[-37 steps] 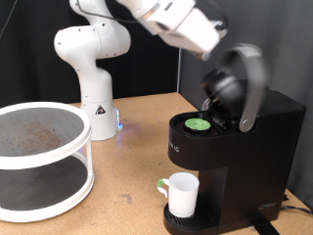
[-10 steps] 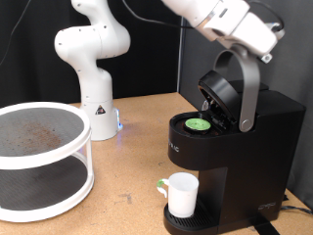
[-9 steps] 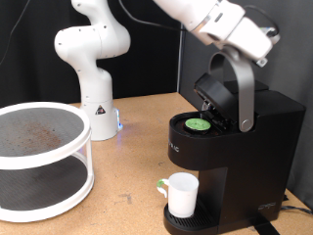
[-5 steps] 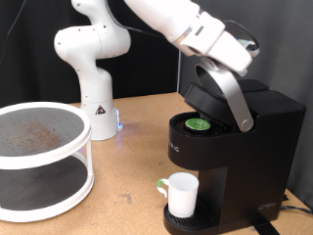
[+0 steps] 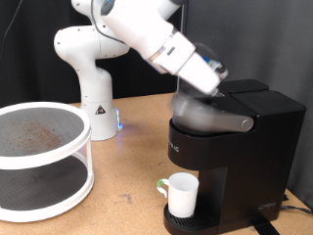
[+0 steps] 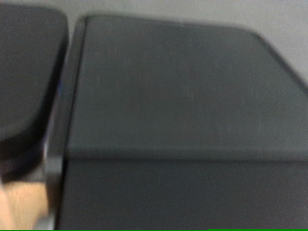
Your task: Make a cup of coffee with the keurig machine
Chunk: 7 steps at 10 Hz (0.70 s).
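- While the arm reaches in from the upper middle of the exterior view, the gripper (image 5: pixel 217 76) sits right on top of the keurig machine (image 5: pixel 249 157), at the machine's upper left edge where the grey lid handle (image 5: pixel 210 119) is.
- That handle lies down, nearly flat across the front of the machine, so the lid looks shut; it's a bit motion-blurred, so the exact seating is hard to call.
- Can't tell if the fingers are open or closed. They're hidden behind the white wrist housing and blurred where they meet the lid.
- The wrist view isn't much help: it's basically filled with the dark flat top of the keurig machine (image 6: pixel 173 115), super close and fuzzy, with a rounded darker panel edge in one corner. No fingers show in it.
- The cup (image 5: pixel 182 193) is at the bottom middle of the exterior frame, standing upright on the machine's drip tray under the brew head, with its pale green handle pointing to the frame's left. It's well below the gripper and not touching it.
- Over on the left side of the frame there's a white two-tier round rack (image 5: pixel 39 157) on the wooden table (image 5: pixel 127 147), well apart from the machine.
- The robot's white base (image 5: pixel 93 73) stands behind, upper left.
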{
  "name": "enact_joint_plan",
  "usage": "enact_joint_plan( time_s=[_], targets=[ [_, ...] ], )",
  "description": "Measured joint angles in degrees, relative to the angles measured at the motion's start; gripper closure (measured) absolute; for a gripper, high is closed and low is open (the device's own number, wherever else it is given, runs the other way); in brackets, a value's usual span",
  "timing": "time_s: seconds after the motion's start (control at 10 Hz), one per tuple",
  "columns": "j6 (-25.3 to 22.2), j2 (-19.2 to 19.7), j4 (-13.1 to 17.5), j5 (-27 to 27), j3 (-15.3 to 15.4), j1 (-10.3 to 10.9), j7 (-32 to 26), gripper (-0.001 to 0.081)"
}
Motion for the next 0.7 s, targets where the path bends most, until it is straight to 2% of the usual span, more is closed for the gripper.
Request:
enact_joint_plan(
  time_s=[0.4, 0.5, 0.7],
  targets=[
    [2.70, -0.85, -1.68, 2.31, -0.23, -0.51, -0.43, 0.0806],
    [2.64, -0.87, -2.01, 4.83, -0.50, -0.52, -1.52, 0.0806],
    [-1.95, -0.71, -3.18, 17.65, -2.09, -0.45, -8.11, 0.0806]
  ],
)
